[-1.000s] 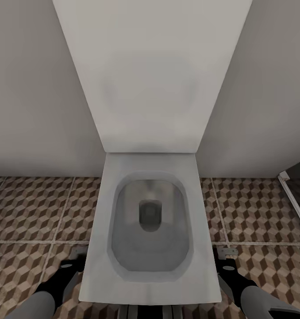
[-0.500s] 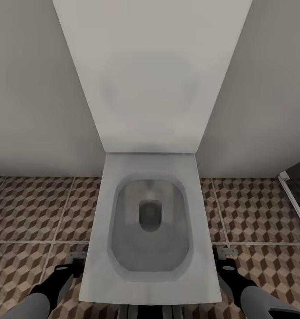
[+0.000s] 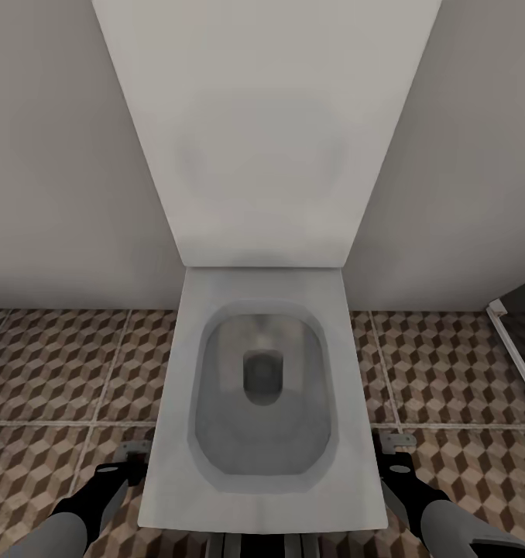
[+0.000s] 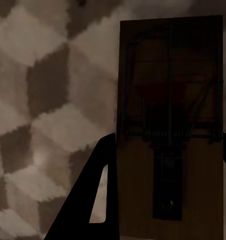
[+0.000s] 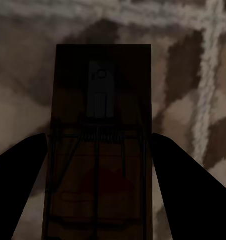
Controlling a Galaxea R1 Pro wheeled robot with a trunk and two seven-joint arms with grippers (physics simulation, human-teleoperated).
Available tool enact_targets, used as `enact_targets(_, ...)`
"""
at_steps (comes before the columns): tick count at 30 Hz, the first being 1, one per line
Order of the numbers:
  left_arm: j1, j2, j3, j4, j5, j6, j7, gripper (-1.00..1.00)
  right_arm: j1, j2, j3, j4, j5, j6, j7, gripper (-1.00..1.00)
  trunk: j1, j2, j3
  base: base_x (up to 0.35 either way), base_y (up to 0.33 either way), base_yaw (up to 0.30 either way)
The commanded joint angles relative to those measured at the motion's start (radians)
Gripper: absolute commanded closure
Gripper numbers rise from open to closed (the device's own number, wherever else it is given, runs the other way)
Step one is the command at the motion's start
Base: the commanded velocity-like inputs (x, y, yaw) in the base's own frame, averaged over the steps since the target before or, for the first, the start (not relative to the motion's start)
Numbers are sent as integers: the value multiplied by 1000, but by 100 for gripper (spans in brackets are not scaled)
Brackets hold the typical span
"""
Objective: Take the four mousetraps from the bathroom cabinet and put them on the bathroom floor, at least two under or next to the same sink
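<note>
Mousetraps (image 4: 170,130) (image 5: 99,145) lengthwise between gripper fingers

Straight ahead, an open white rectangular ceramic toilet (image 3: 262,403), grey oval bowl with a dark drain at its middle. Behind it, a tall raised white lid (image 3: 264,132) against pale grey walls (image 3: 61,155) (dark white-edged frame (image 3: 514,341) at far right).

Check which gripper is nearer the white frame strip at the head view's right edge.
Right. The right gripper is between the toilet and the white frame strip; the left gripper is across the toilet.
</note>
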Motion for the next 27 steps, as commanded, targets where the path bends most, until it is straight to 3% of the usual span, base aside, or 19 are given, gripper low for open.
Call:
enact_targets(1,1,0,7,1,-11,6,3,100,-1,0,-6,1,10,-3,-2,100,0,0,-1,0,0,0)
enact_targets(27,1,-7,7,-3,-15,-7,3,100,-1,-1,-6,1,10,-3,-2,100,0,0,-1,0,0,0)
